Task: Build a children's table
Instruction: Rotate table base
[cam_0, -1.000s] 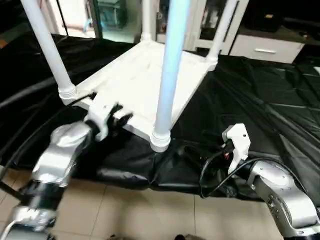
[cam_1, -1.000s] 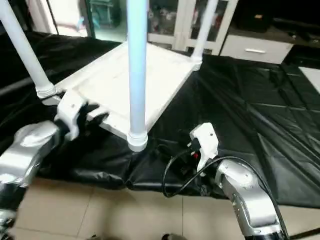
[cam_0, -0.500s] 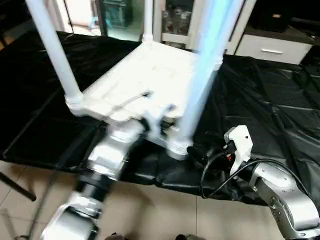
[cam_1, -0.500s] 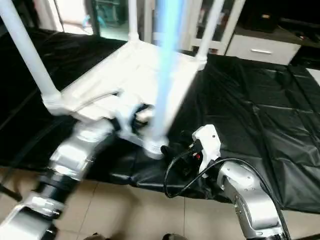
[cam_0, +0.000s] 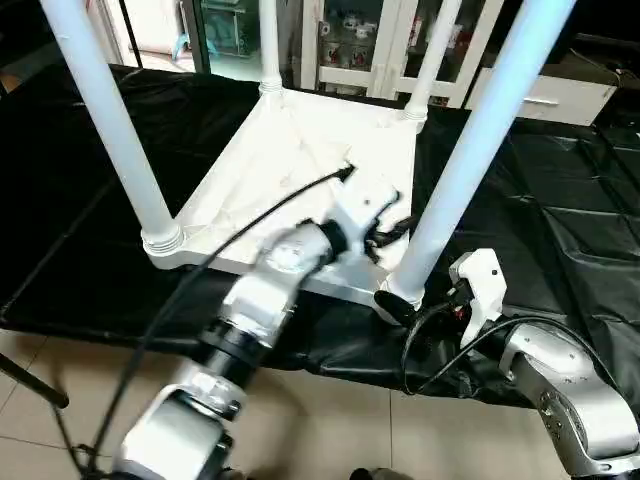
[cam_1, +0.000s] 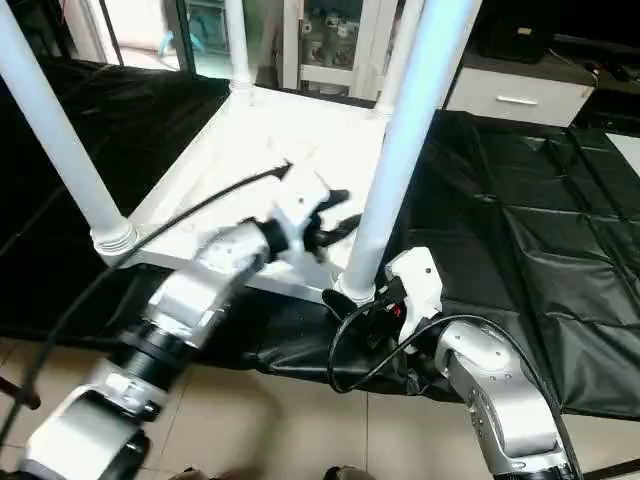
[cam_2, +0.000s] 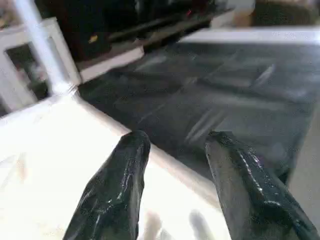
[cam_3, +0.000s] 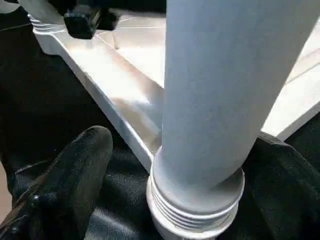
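The children's table (cam_0: 290, 160) lies upside down on the black sheet, its four white legs pointing up. The near-right leg (cam_0: 470, 150) stands in its corner socket (cam_0: 400, 295). My left gripper (cam_0: 390, 228) hovers over the ribbed underside just left of that leg. It is open, with nothing between its black fingers (cam_2: 125, 170). My right gripper (cam_3: 182, 142) stands wide open, one finger (cam_3: 75, 175) on each side of that leg's base and apart from it. The near-left leg (cam_0: 110, 130) rises at the left.
The black sheet (cam_0: 560, 200) covers the work table, whose near edge drops to a tiled floor (cam_0: 330, 420). White cabinets with glass doors (cam_0: 350, 40) stand behind. A black cable (cam_0: 250, 225) runs along my left arm, and another loops by my right wrist (cam_0: 430, 340).
My left arm has swung right from the near-left corner to the near-right leg. The table's near corner has shifted right, toward my right gripper. The right arm has stayed put.
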